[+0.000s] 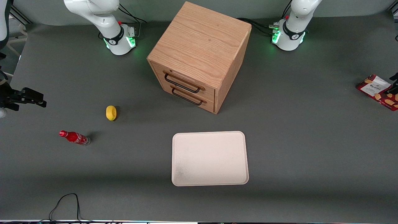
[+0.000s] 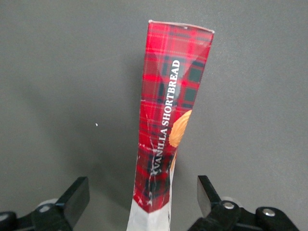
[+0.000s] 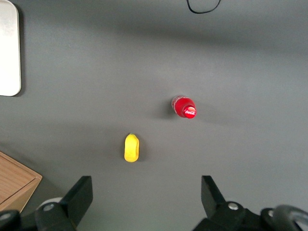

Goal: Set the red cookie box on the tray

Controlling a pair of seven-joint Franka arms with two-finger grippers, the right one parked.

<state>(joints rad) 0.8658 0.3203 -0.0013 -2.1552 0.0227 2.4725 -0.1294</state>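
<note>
Front view: red cookie box lies at the working arm's end of the grey bench, right at the picture's edge, white label patch and tan cookie pictures showing. A dark part of the left arm's gripper overlaps the box there; most of it is cut off by the edge.

Left wrist view: the gripper hangs over the box, jaws spread wide, one black finger on each side of the carton with clear gaps between. No contact visible. The narrow tartan side, lettered "VANILLA SHORTBREAD", runs between the fingers.

Tray, cream-white, sits on the bench near the middle, closer to the front camera than the wooden drawer cabinet, well apart from the box. Nothing on it.

Toward the parked arm's end: a yellow object and a small red soda bottle, the bottle nearer the camera.
</note>
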